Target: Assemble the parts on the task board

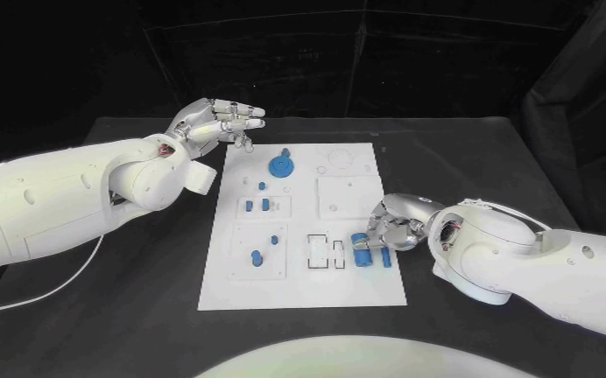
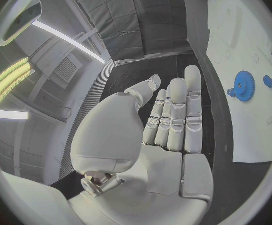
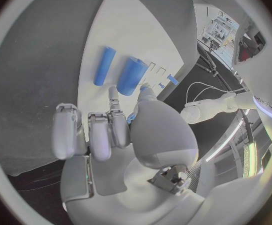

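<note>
Low on the right of the head view, the right hand (image 1: 394, 227) curls beside two blue pegs (image 1: 370, 251) on the task board (image 1: 303, 290); whether it grips one cannot be told. They look light, hard and slippery; pinch one mid-length. Up left, the left hand (image 1: 217, 122) is spread.

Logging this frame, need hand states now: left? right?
Left hand: open, fingers straight, holding nothing, at the board's far left corner.
Right hand: fingers curled beside the blue cylinders; a grip cannot be told.
</note>
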`<action>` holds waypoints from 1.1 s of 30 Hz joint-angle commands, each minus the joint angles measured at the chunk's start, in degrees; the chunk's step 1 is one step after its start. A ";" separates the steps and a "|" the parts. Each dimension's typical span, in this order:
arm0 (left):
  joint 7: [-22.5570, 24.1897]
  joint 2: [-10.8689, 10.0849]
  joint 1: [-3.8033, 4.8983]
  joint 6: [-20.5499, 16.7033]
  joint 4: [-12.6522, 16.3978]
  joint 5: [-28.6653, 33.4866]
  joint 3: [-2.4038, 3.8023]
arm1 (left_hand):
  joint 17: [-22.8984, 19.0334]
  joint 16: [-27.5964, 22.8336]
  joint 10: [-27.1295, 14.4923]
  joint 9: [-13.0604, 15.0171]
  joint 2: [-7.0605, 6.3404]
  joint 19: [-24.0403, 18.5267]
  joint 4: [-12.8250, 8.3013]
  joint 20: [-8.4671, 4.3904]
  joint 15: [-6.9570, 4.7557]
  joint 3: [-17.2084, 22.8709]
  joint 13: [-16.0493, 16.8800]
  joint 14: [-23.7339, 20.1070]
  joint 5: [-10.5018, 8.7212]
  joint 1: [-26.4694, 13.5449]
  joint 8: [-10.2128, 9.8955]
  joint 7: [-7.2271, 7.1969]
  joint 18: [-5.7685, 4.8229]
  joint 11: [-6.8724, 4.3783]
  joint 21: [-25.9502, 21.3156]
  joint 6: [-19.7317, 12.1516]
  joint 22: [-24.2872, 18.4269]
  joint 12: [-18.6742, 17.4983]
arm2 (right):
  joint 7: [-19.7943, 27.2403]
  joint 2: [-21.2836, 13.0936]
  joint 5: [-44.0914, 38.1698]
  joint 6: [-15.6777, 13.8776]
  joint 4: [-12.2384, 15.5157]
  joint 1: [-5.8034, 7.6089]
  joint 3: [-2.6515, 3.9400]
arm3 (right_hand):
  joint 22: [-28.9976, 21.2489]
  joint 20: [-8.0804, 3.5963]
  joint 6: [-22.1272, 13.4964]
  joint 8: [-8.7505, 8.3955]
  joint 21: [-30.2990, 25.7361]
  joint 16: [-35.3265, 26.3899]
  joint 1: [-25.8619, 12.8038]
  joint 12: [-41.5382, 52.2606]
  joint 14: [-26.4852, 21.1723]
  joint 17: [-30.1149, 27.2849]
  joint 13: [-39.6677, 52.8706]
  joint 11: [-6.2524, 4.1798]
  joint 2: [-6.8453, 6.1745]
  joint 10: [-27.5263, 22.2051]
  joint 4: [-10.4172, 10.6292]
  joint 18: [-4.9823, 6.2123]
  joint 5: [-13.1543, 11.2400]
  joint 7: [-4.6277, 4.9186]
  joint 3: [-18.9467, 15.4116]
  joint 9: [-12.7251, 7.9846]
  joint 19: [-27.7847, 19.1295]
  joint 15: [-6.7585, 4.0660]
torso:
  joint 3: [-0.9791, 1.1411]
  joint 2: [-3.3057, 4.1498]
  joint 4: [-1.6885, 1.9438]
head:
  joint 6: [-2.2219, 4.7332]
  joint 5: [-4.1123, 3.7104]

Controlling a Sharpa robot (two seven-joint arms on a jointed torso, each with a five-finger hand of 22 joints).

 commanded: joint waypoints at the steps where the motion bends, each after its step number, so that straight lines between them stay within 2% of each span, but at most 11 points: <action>1: 0.25 -0.08 0.08 0.63 0.13 0.20 0.04 | -0.05 -0.21 -0.50 -0.02 0.41 -0.19 0.05 0.03 -0.06 -0.41 -0.06 -0.32 -0.04 -0.04 0.05 0.18 0.80 0.05 -0.31 -0.14 -0.06 0.39 | -2.03 0.42 -2.63 2.90 -0.25 -0.02 -0.02 | 0.07 0.04 -0.42 0.26 0.18 0.16 -0.33 -0.38 5.02 10.39 5.04 0.23 -0.43 0.47 0.46 -0.35 -0.40 -0.11 -0.05 0.12 0.24 0.25 | -0.05 -0.05 0.01 | -0.16 0.08; 5: 0.21 -0.19 0.08 0.62 0.20 0.20 0.04 | -0.05 -0.21 -0.50 -0.02 0.41 -0.19 0.05 0.03 -0.06 -0.41 -0.06 -0.32 -0.04 -0.04 0.05 0.18 0.80 0.05 -0.31 -0.14 -0.06 0.39 | -2.27 1.14 -3.32 3.17 -0.67 -0.10 -0.03 | 0.12 0.06 -0.48 0.38 0.20 0.12 -0.48 -0.66 4.99 10.31 4.74 0.23 -0.52 0.27 0.70 -0.35 -0.63 -0.11 -0.13 0.21 0.23 0.26 | -0.06 -0.04 0.04 | -0.28 0.13; 10: 0.17 -0.37 0.09 0.60 0.36 0.20 0.03 | -0.05 -0.21 -0.50 -0.02 0.41 -0.19 0.05 0.03 -0.06 -0.41 -0.06 -0.32 -0.04 -0.04 0.05 0.18 0.80 0.05 -0.31 -0.14 -0.06 0.39 | -2.55 2.05 -4.18 3.85 -1.41 -0.19 -0.04 | 0.19 0.08 -0.59 0.48 0.23 0.10 -0.15 -0.88 4.97 10.27 4.53 0.24 -0.61 0.12 0.62 -0.37 -0.78 -0.10 -0.07 0.30 0.24 0.27 | -0.08 0.00 -0.12 | -0.46 0.20; 13: 0.16 -0.41 0.09 0.60 0.43 0.20 0.03 | -0.05 -0.21 -0.50 -0.02 0.41 -0.19 0.05 0.03 -0.06 -0.41 -0.06 -0.32 -0.04 -0.04 0.05 0.18 0.80 0.05 -0.31 -0.14 -0.06 0.39 | -2.77 2.54 -4.89 4.88 -1.87 -0.32 -0.04 | 0.23 0.11 -0.91 0.71 0.24 0.12 1.20 -1.09 4.96 10.32 4.44 0.28 -0.75 -0.01 -0.05 -0.36 -0.81 -0.06 0.17 0.51 0.19 0.30 | -0.07 -0.01 -0.17 | -0.52 0.22; 17: 0.15 -0.47 0.10 0.57 0.51 0.20 0.03 | -0.05 -0.21 -0.50 -0.02 0.41 -0.19 0.05 0.03 -0.06 -0.41 -0.06 -0.32 -0.04 -0.04 0.05 0.18 0.80 0.05 -0.31 -0.14 -0.06 0.39 | -2.92 2.92 -5.31 5.69 -2.22 -0.53 -0.05 | 0.46 0.16 -1.34 1.12 0.32 0.22 3.91 -1.12 4.98 10.54 4.66 0.30 -0.30 0.08 -1.90 -0.39 -0.18 -0.02 0.66 0.89 0.20 0.33 | -0.05 -0.03 -0.02 | -0.57 -0.07; 20: 0.15 -0.53 0.10 0.54 0.57 0.20 0.03 | -0.05 -0.21 -0.50 -0.02 0.41 -0.19 0.05 0.03 -0.06 -0.41 -0.06 -0.32 -0.04 -0.04 0.05 0.18 0.80 0.05 -0.31 -0.14 -0.06 0.39 | -3.00 3.07 -5.25 5.81 -2.35 -0.61 -0.05 | 0.46 0.16 -1.38 1.24 0.32 0.24 4.33 -1.15 4.99 10.59 4.70 0.29 -0.09 0.10 -2.26 -0.39 0.31 -0.03 0.70 0.99 0.18 0.33 | -0.05 -0.04 -0.02 | -0.63 -0.05; 24: 0.14 -0.63 0.10 0.50 0.67 0.20 0.04 | -0.14 -0.19 -0.54 -0.01 0.49 -0.18 0.07 0.04 -0.05 -0.51 -0.07 -0.36 -0.04 -0.10 0.12 0.16 0.80 0.03 -0.41 -0.09 -0.14 0.49 | -3.15 3.24 -4.12 5.16 -2.42 -0.68 -0.05 | 0.56 0.11 -1.16 1.75 0.35 0.24 5.39 -1.37 4.98 10.61 4.69 0.17 0.62 0.12 -3.28 -0.39 4.11 -0.15 0.74 1.35 0.16 0.25 | -0.04 -0.07 -0.04 | -0.74 0.03; 27: 0.14 -0.67 0.10 0.49 0.73 0.20 0.04 | -0.14 -0.19 -0.54 -0.01 0.49 -0.18 0.07 0.04 -0.05 -0.51 -0.07 -0.36 -0.04 -0.10 0.12 0.16 0.80 0.03 -0.41 -0.09 -0.14 0.49 | -3.23 3.24 -1.76 3.14 -2.21 -0.70 -0.05 | 0.55 0.01 -0.95 2.00 0.34 0.20 6.07 -1.60 4.96 10.55 4.61 0.04 1.31 0.09 -3.88 -0.38 8.36 -0.27 0.88 1.54 0.12 0.13 | -0.07 -0.11 -0.04 | -0.67 0.00; 29: 0.15 -0.68 0.10 0.49 0.73 0.20 0.04 | -0.14 -0.19 -0.54 -0.01 0.49 -0.18 0.07 0.04 -0.05 -0.51 -0.07 -0.36 -0.04 -0.10 0.12 0.16 0.80 0.03 -0.41 -0.09 -0.14 0.49 | -3.10 3.09 0.64 0.94 -1.85 -0.71 -0.05 | 0.47 -0.05 -0.89 2.02 0.30 0.11 6.15 -1.89 4.92 10.41 4.43 -0.02 1.74 0.00 -4.00 -0.36 11.24 -0.32 0.87 1.59 0.05 0.08 | -0.03 -0.15 -0.06 | -0.65 0.09; 33: 0.15 -0.67 0.10 0.50 0.69 0.20 0.04 | -0.14 -0.19 -0.54 -0.01 0.49 -0.18 0.07 0.04 -0.05 -0.51 -0.07 -0.36 -0.04 -0.10 0.12 0.16 0.80 0.03 -0.41 -0.09 -0.14 0.49 | -1.85 2.44 5.83 -4.64 -0.73 -0.72 -0.04 | 0.41 -0.11 -0.73 1.95 0.27 -0.03 5.48 -2.06 4.87 10.17 4.42 -0.10 2.23 0.04 -3.54 -0.34 14.42 -0.41 0.58 1.60 -0.01 0.01 | 0.03 -0.13 -0.08 | -0.56 0.23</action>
